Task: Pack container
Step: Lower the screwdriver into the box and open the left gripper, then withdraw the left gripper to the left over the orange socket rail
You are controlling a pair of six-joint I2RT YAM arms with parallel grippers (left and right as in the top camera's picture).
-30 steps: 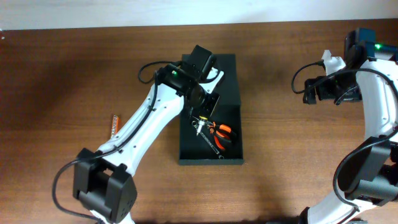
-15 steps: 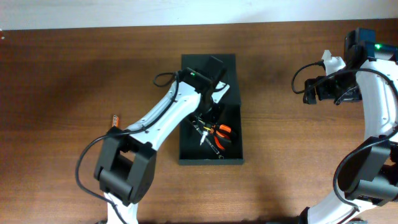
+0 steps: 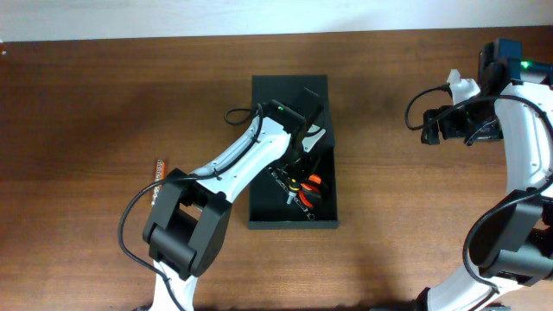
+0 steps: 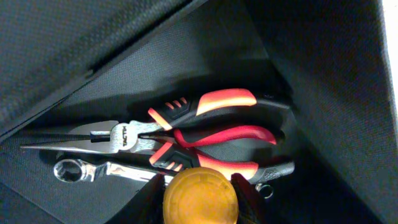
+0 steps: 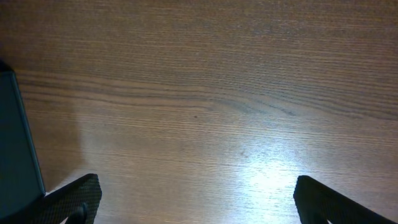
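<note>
Orange and round, a screwdriver's handle (image 4: 199,202) is pinched in your left gripper (image 4: 199,188), low inside the box (image 3: 281,91). I think you are at the putting-in step. Next, set it down beside the pliers (image 4: 205,134) and let go softly. The pliers have long shiny noses and rubbery red grips; a thin steel wrench (image 4: 102,169) lies against them. The box is dull black, straight-walled, on the wood table (image 3: 104,104). Your right gripper (image 5: 199,202) is wide and empty, well right of the box.
</note>
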